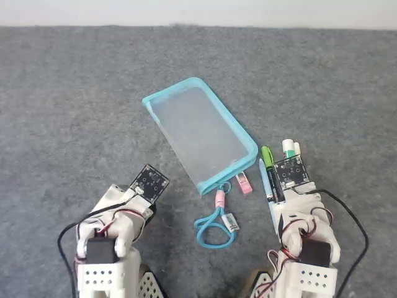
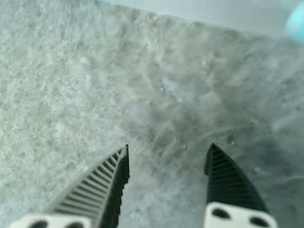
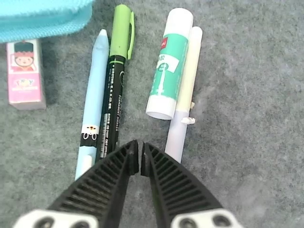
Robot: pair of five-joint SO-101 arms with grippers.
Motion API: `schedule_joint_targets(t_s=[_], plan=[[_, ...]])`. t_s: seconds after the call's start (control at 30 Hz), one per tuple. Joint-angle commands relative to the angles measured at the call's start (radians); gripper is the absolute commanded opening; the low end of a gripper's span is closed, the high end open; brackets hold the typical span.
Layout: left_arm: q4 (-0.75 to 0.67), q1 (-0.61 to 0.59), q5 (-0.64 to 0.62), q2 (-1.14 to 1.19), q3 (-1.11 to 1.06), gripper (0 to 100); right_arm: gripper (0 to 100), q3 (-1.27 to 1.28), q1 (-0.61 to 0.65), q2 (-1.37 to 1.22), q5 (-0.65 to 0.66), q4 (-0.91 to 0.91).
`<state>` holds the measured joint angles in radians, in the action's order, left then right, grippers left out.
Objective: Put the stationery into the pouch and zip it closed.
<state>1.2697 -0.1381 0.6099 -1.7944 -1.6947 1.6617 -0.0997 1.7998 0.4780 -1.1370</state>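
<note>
A clear pouch point(image 1: 200, 131) with turquoise trim lies flat mid-table, its zipper pull and blue loop point(image 1: 214, 231) trailing toward the arms. Its edge point(image 3: 42, 19) appears in the right wrist view. Beside it lie a pink eraser point(image 3: 25, 73) point(image 1: 244, 184), a light blue pen point(image 3: 92, 99) point(image 1: 265, 180), a green-capped black marker point(image 3: 116, 80) point(image 1: 271, 171), a glue stick point(image 3: 168, 64) point(image 1: 288, 148) and a white pen point(image 3: 185, 92). My right gripper point(image 3: 140, 151) is shut and empty, just short of the pens. My left gripper point(image 2: 166, 159) stands open over bare carpet.
Grey carpet point(image 1: 74, 112) covers the whole table. A pale wall strip point(image 1: 198, 12) runs along the far edge. Open carpet lies to the left of the pouch and to the right of the stationery.
</note>
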Motion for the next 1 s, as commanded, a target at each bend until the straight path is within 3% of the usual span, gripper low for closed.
schedule_joint_targets(t_s=[0.0,0.2,0.33,0.47,0.73,0.97], plan=[[0.008,-0.014,0.02,-0.006,0.008,24,1.9,0.005,-0.03,0.013,-0.002,0.071],[0.011,-0.014,0.02,-0.006,0.008,24,2.0,-0.222,-0.019,-0.07,0.052,-0.025],[0.011,-0.014,0.02,-0.006,0.008,24,2.0,-0.45,0.039,-0.34,0.063,-0.076],[0.012,-0.014,0.02,-0.006,0.008,24,2.0,-0.698,0.203,-0.742,0.015,-0.148],[0.012,-0.014,0.02,-0.006,0.008,24,2.1,-1.046,0.598,-1.356,-0.235,-0.18],[0.008,-0.017,0.02,-0.006,0.008,24,2.8,-1.123,0.713,-1.563,-0.279,-0.17]])
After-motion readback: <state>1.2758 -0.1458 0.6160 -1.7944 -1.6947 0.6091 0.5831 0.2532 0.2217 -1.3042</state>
